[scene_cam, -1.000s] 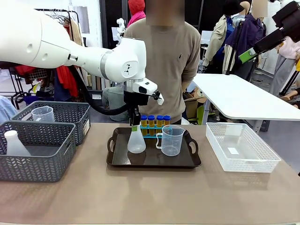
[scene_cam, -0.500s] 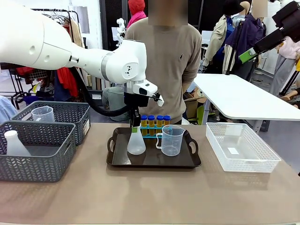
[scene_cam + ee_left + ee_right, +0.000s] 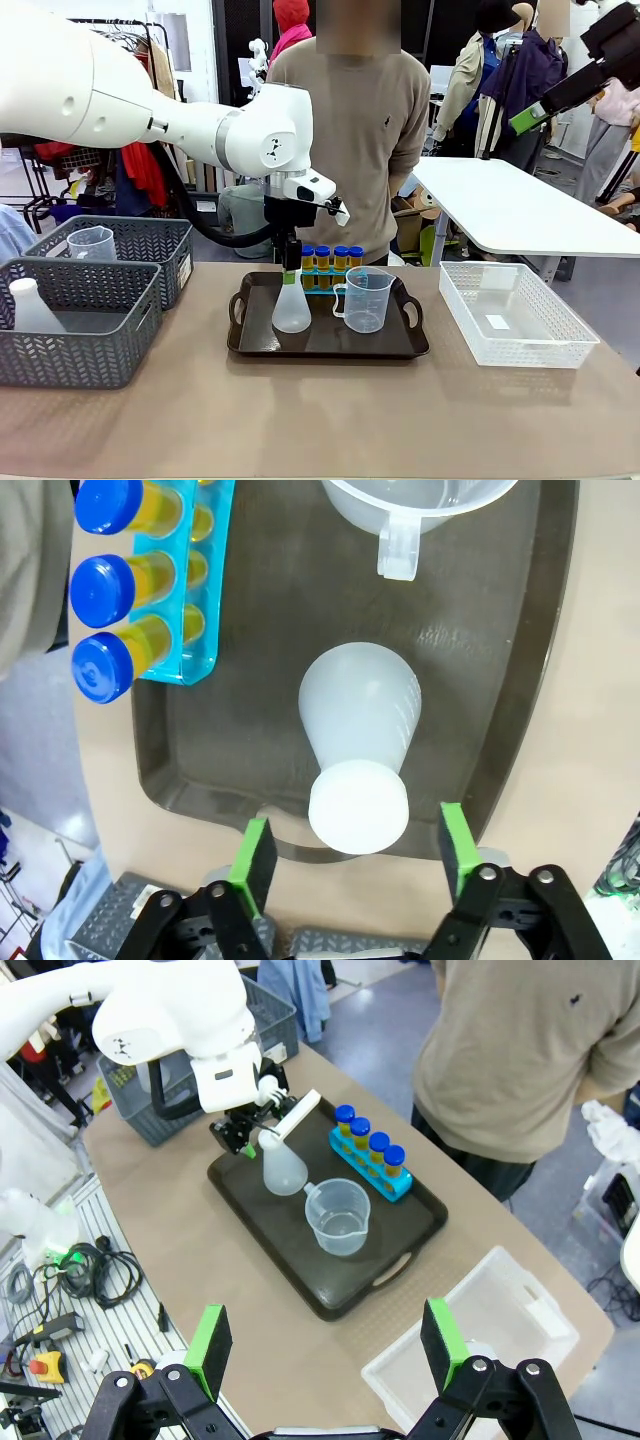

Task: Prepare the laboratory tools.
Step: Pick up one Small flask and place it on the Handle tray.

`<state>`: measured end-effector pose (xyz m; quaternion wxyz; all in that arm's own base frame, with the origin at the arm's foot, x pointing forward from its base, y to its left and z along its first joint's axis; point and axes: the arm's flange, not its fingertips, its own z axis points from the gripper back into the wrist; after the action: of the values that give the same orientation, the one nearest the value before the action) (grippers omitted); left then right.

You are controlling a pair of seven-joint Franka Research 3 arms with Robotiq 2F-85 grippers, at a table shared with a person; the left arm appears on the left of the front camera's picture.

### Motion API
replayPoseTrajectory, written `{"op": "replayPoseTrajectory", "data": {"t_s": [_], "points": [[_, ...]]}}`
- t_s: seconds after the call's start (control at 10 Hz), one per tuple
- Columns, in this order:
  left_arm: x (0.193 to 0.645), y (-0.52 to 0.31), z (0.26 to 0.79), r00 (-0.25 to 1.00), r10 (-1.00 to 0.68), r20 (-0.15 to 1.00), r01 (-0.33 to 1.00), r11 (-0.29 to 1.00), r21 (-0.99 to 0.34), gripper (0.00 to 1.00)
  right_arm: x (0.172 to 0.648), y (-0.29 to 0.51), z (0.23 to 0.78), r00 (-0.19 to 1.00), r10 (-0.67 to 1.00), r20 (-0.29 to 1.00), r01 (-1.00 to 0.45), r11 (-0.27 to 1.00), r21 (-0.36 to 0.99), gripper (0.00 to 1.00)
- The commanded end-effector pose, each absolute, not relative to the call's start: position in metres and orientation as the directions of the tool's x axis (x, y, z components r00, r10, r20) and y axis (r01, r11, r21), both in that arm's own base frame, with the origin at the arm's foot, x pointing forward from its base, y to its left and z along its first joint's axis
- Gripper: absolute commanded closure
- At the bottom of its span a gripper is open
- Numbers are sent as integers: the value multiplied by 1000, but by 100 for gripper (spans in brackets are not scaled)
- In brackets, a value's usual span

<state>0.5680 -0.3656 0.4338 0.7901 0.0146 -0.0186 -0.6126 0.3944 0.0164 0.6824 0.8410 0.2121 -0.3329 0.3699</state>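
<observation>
Since a second ago the left hand (image 3: 352, 846) has spread apart off the conical flask (image 3: 360, 745) standing on the tray (image 3: 500, 680); placing looks done, so lifting clear comes next.

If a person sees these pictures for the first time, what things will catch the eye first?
First, the big white left arm reaching over the dark brown tray in the middle of the table, its left gripper with open jaws on either side of the white conical flask. Beside the flask on the tray stands the clear measuring beaker, and behind them a blue rack of blue-capped amber tubes.
</observation>
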Motion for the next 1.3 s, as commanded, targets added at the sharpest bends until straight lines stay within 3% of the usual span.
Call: {"op": "replayPoseTrajectory", "data": {"t_s": [0.0, 1.2], "points": [[568, -363, 439, 264, -964, 6, 963, 264, 51, 0, 395, 17, 684, 490, 470, 734, -773, 623, 117, 0], [570, -364, 440, 257, -966, 20, 965, 258, 50, 0, 395, 17, 684, 490, 470, 734, -773, 623, 117, 0]]}}
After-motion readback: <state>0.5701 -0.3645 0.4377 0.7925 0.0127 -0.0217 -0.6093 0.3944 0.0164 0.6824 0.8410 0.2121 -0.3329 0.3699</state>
